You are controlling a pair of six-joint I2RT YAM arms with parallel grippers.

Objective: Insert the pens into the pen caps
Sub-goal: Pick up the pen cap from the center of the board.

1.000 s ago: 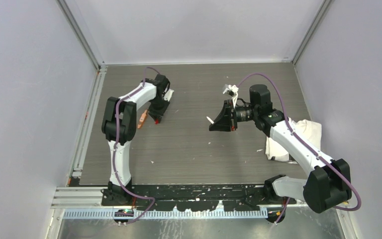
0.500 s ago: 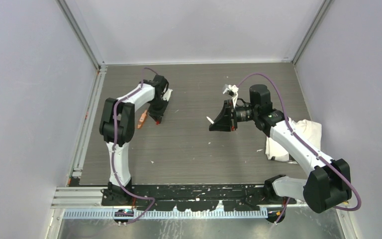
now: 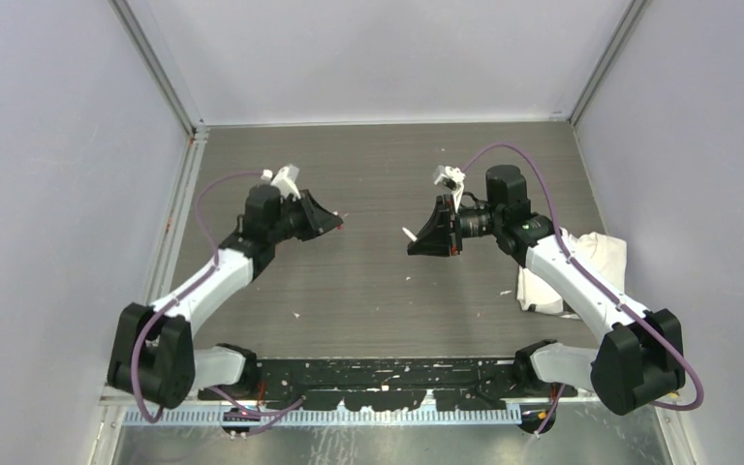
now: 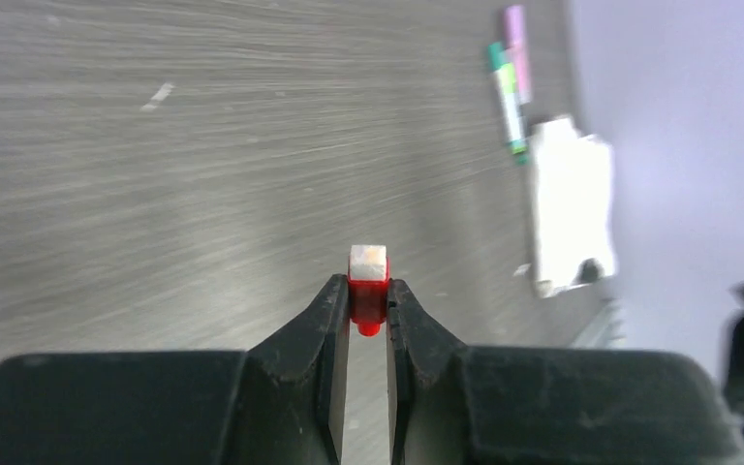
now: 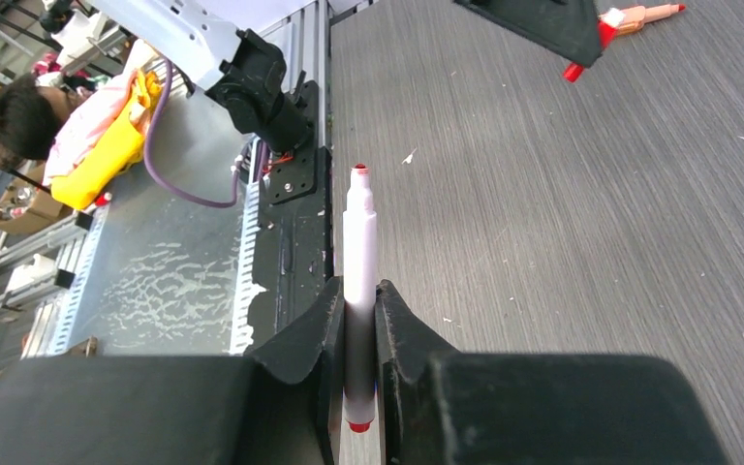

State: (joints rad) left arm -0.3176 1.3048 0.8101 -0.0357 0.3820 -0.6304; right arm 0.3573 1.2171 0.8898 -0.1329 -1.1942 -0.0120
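Left gripper [image 3: 337,224] is clamping the red cap [image 4: 368,293]. The jaws are pinching it from both sides, and a white end is sticking out past the fingertips. It's hanging over the tabletop [image 3: 368,300], left of middle and toward the far edge, pointing right.

Right gripper [image 5: 356,295] is squeezing the white pen [image 5: 358,232] between its jaws. The body is running along the finger gap, with the red nib poking out beyond the tips and a red butt end showing at the back. It's sitting right of middle at about the same depth, pointing left.

The two grippers are facing each other, well apart, and cap and pen aren't touching.

In the right wrist view the cap is showing across the tabletop at the left gripper's tip. An orange pen [image 5: 644,14] is lying flat on the tabletop just beyond it, toward the left edge. Can't tell whether that one is capped.

In the left wrist view, blurred, a green pen [image 4: 507,97] and a pink pen [image 4: 515,34] are lying side by side. They're near the right edge of the tabletop, just beside the white cloth [image 3: 596,254], which is bunching up against that edge.
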